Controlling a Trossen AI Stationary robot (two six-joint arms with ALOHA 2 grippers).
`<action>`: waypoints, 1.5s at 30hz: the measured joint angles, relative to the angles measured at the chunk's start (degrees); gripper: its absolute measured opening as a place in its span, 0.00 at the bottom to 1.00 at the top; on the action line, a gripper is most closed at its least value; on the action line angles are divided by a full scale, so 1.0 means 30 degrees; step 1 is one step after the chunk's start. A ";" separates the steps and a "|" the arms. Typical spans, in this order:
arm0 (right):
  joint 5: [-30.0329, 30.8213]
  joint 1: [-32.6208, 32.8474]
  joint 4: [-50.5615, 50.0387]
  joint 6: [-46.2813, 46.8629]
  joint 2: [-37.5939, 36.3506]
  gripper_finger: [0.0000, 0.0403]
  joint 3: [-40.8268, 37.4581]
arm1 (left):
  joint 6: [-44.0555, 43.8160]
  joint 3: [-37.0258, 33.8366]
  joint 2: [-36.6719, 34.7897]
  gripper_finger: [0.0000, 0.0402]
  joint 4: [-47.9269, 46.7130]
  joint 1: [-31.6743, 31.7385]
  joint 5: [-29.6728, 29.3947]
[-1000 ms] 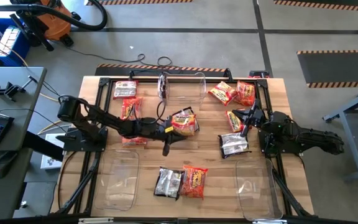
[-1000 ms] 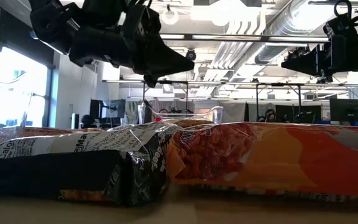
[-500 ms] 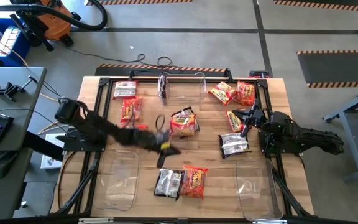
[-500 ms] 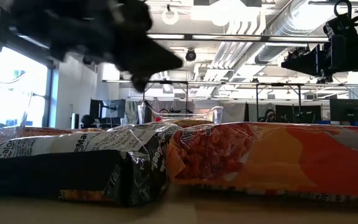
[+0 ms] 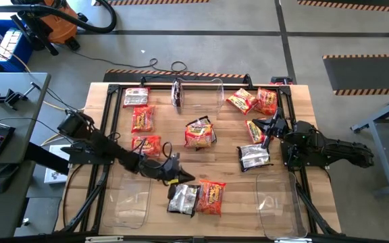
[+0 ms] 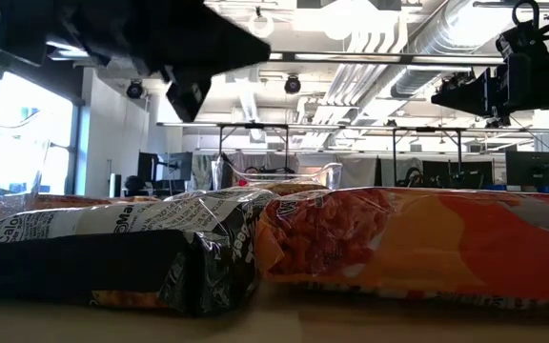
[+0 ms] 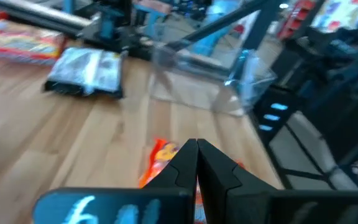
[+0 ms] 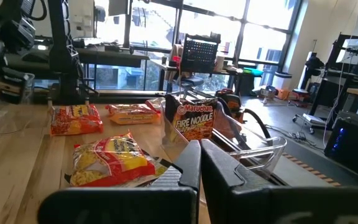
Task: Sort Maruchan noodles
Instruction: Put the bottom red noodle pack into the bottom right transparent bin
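The wooden table (image 5: 316, 135) carries the packets scattered across it, with a clear bin (image 5: 198, 94) at twelve o'clock, another bin (image 5: 128, 196) at seven o'clock and a third bin (image 5: 277, 202) at five o'clock. The left arm reaches in from nine o'clock toward the table's middle-front, its left gripper (image 5: 175, 177) with jaws pressed together and empty, poised just beside a pair of packets at six o'clock: a dark silver packet (image 5: 183, 199) and an orange packet (image 5: 211, 196) lying edge to edge. From the jaws the dark one lies toward six o'clock, very near, and the orange one a little farther, toward four to five o'clock; both have their long axes running roughly twelve to six. This arm is plainly the nearer one to the pair, so I judge it the likely arm for the next pick, and the jaws would have to open first. The right gripper (image 5: 267, 128) waits at three o'clock, jaws also closed on nothing, beside a silver packet (image 5: 254, 156) and a red packet (image 5: 254, 129). More packets lie about: two stacked at centre (image 5: 200, 132), two at one o'clock (image 5: 252, 101), and three on the left side at ten to eleven o'clock (image 5: 142, 118). In the low view the two front packets look crinkly, puffed and glossy.
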 joint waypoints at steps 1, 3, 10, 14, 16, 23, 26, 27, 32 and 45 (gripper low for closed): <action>0.0003 0.0000 0.0000 0.0000 0.0000 0.00 0.0000 | 0.0206 0.0114 0.0000 0.00 0.0047 -0.0001 0.0198; 0.0000 0.0000 0.0000 0.0000 0.0002 0.00 0.0001 | 0.0705 0.0224 0.0000 0.01 -0.0001 0.0069 0.0707; -0.0003 0.0000 0.0000 0.0000 0.0002 0.00 -0.0003 | 0.1851 0.0254 0.0000 0.01 -0.0041 0.1324 0.1806; 0.0002 0.0000 0.0000 0.0000 0.0005 0.00 0.0001 | 0.1937 -0.0230 0.0000 0.01 0.0521 0.3199 0.3409; 0.0004 0.0000 0.0000 0.0000 0.0000 0.00 -0.0001 | 0.2036 -0.0586 0.0000 0.01 0.0948 0.4626 0.4980; 0.0004 0.0000 0.0000 -0.0004 0.0004 0.00 0.0003 | 0.1910 -0.1002 0.0131 0.01 0.1293 0.9243 0.9822; 0.0004 0.0000 0.0000 0.0000 0.0000 0.00 0.0001 | 0.1264 -0.0994 0.0131 0.01 0.1358 1.0464 1.0795; 0.0004 0.0000 0.0000 0.0000 0.0001 0.00 0.0003 | 0.0698 -0.0994 0.0097 0.01 0.1368 1.0771 1.0945; 0.0004 0.0000 0.0007 -0.0011 0.0000 0.00 0.0000 | -0.1099 -0.0992 -0.0029 0.01 0.1337 1.1681 1.1868; 0.0049 0.0007 0.1760 0.0911 0.0007 0.00 -0.0003 | -0.1629 -0.0987 -0.0058 0.17 -0.1101 1.2124 0.9608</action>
